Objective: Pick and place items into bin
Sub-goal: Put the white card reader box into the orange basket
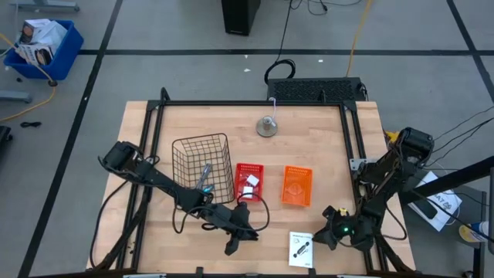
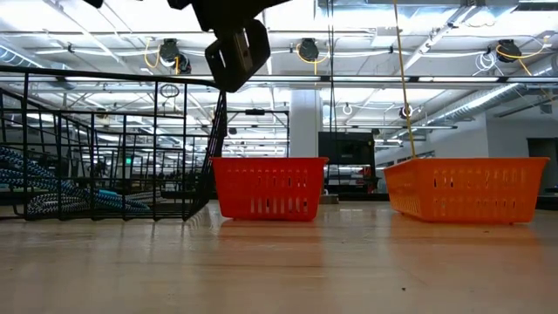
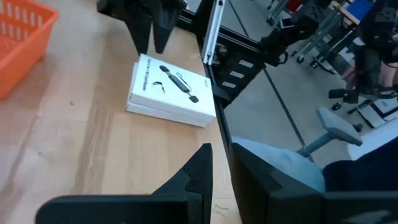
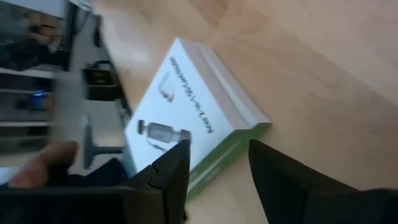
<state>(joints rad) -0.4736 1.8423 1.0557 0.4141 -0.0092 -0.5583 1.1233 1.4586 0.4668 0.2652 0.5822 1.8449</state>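
A flat white packet (image 1: 302, 249) with black marks lies flat on the table close to its near edge. My right gripper (image 4: 214, 162) is open and slants down over the packet's right end (image 3: 163, 68), one finger on each side of its corner, just clear of it. My left gripper (image 1: 234, 245) hangs slightly open and empty above the table, left of the packet. A slim blue-and-grey tool (image 1: 205, 176) lies in the black wire basket (image 1: 185, 147). Two tiny white blocks sit in the red bin (image 1: 248, 168).
An orange bin (image 1: 297, 185) stands right of the red one. A small metal dome (image 1: 267, 126) sits near the table's far edge. The dark frame rail (image 3: 211, 37) runs along the table's right edge beside the packet. Bare wood lies between the bins and the near edge.
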